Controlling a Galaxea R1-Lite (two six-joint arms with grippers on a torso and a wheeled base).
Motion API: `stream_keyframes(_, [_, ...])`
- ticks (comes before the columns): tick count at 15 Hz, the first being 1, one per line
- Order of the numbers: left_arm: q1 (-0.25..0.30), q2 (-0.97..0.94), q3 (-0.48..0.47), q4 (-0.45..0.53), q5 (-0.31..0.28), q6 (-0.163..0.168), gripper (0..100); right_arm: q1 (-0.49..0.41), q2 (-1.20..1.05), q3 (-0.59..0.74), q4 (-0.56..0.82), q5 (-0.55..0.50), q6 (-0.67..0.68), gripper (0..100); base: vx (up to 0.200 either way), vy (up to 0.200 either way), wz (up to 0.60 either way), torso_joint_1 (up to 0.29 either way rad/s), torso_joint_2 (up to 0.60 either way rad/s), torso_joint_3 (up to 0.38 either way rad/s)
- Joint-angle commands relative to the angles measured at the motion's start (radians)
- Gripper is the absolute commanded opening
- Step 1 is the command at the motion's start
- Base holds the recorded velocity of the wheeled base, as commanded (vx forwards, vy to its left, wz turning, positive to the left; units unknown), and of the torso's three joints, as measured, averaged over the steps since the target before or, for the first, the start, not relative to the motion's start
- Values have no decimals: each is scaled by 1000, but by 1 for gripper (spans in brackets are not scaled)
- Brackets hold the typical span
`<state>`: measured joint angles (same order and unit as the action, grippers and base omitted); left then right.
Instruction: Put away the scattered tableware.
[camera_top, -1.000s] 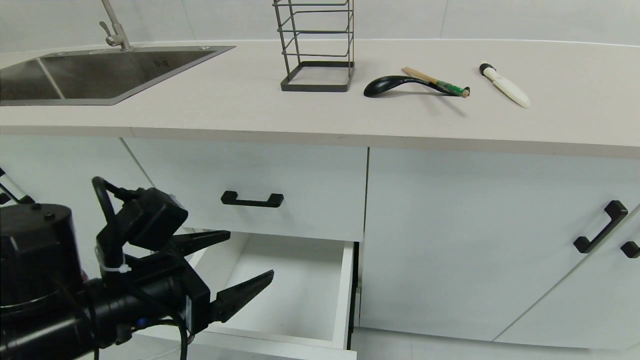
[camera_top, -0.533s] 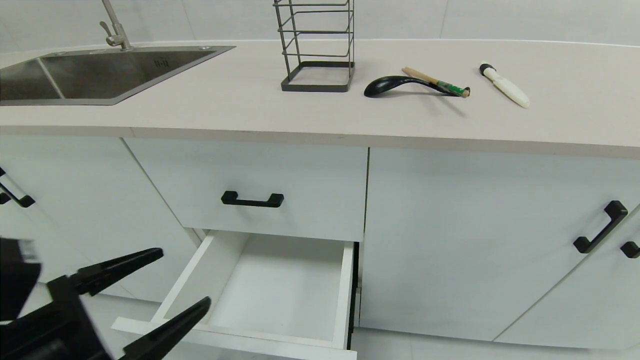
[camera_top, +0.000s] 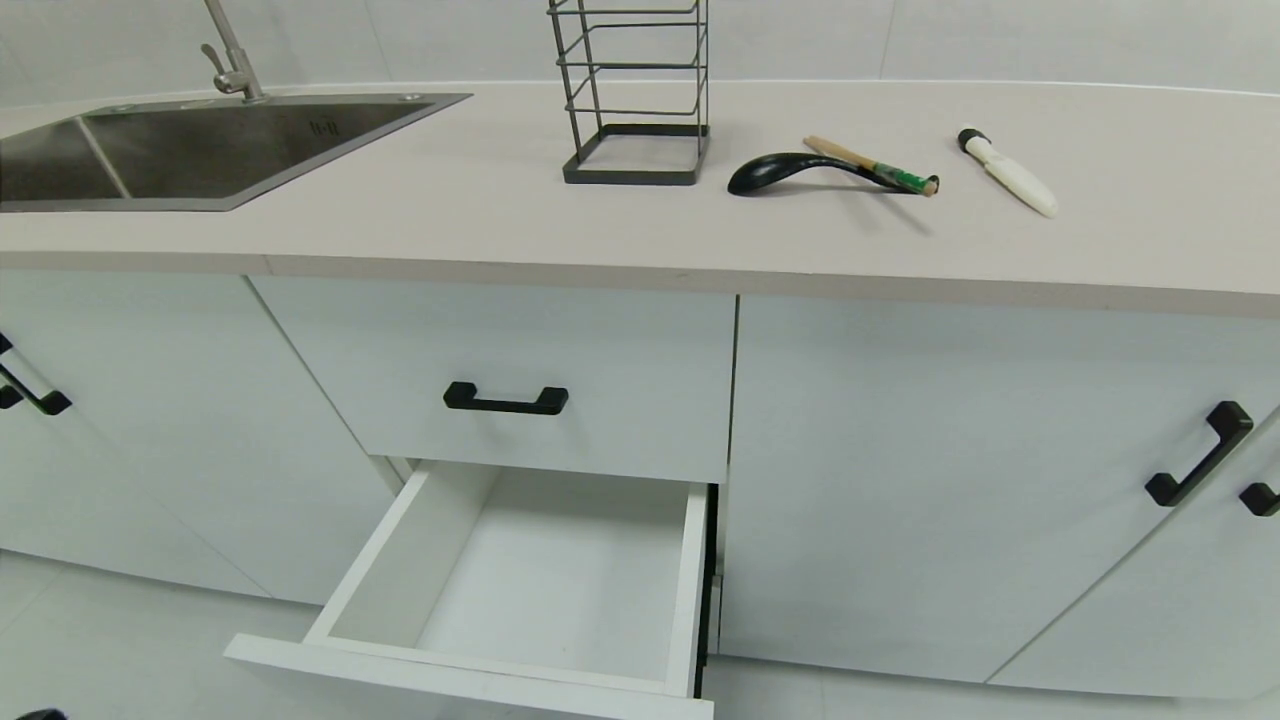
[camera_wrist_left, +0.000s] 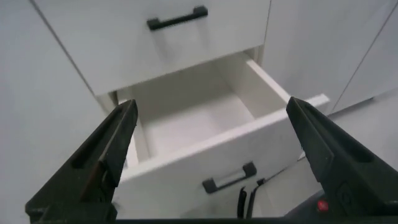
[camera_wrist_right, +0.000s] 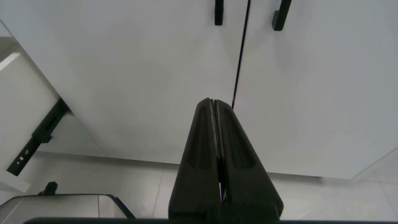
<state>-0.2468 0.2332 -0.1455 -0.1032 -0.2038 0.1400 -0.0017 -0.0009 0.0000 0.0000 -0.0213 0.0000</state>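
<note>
Three pieces of tableware lie on the counter's right side: a black spoon (camera_top: 785, 170), wooden chopsticks (camera_top: 870, 164) with a green band resting across its handle, and a white-handled utensil (camera_top: 1008, 172) with a black tip. Below, the lower drawer (camera_top: 690, 585) stands pulled out, nothing inside it. My left gripper (camera_wrist_left: 211, 102) is open, fingers spread wide, held in front of and above that drawer (camera_wrist_left: 205, 146), touching nothing. My right gripper (camera_wrist_right: 213, 109) is shut with nothing in it, low before the white cabinet doors (camera_wrist_right: 124, 74).
A black wire rack (camera_top: 635, 150) stands mid-counter, left of the spoon. A steel sink (camera_top: 200, 140) with a faucet (camera_top: 230, 55) is at the far left. The upper drawer (camera_top: 505, 400) is closed. Cabinet doors with black handles (camera_top: 1200, 455) are to the right.
My open left gripper has moved to the left, out of the head view. The drawer stays pulled out and the tableware has not moved.
</note>
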Motion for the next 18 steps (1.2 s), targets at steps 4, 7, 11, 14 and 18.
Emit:
stream_keyframes(4, [104, -138, 124, 5, 27, -43, 100, 0, 1, 0, 0, 1, -2, 0, 0, 0, 0, 0, 0, 0])
stream_keyframes(7, [167, -141, 144, 36, 44, -51, 100, 0, 1, 0, 0, 0, -2, 0, 0, 0, 0, 0, 0, 0])
stream_keyframes(11, [251, -233, 146, 77, 135, -26, 100, 0, 1, 0, 0, 1, -2, 0, 0, 0, 0, 0, 0, 0])
stream_keyframes(14, [251, -233, 146, 85, 207, -36, 100, 0, 1, 0, 0, 1, 0, 0, 0, 0, 0, 0, 0, 0])
stream_keyframes(18, [251, -233, 146, 100, 202, -56, 100, 0, 1, 0, 0, 1, -2, 0, 0, 0, 0, 0, 0, 0])
